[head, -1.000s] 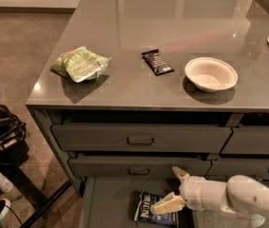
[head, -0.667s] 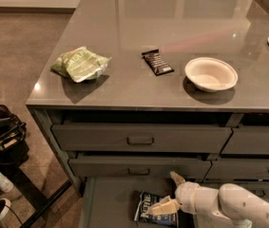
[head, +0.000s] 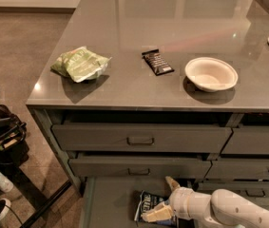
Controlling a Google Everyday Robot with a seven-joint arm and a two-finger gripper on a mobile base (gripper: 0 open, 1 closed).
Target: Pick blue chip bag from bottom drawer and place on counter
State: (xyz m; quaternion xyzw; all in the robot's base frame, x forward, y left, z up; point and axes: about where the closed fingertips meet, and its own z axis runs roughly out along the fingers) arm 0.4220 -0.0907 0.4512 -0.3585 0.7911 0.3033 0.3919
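Your gripper (head: pixel 164 199) is low in the open bottom drawer (head: pixel 108 201). Its fingers (head: pixel 157 215) are spread wide, unclenched, over the right end of the blue chip bag (head: pixel 146 204). The bag lies flat on the drawer floor. On the desk (head: pixel 124 23) sit a green chip bag (head: pixel 81 63), a candy bar (head: pixel 158 62) and a bowl (head: pixel 211 73).

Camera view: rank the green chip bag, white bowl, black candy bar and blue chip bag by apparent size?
Largest, alike: green chip bag and white bowl.
Then: black candy bar.
Unsure: blue chip bag in the bottom drawer, partly hidden by the gripper.
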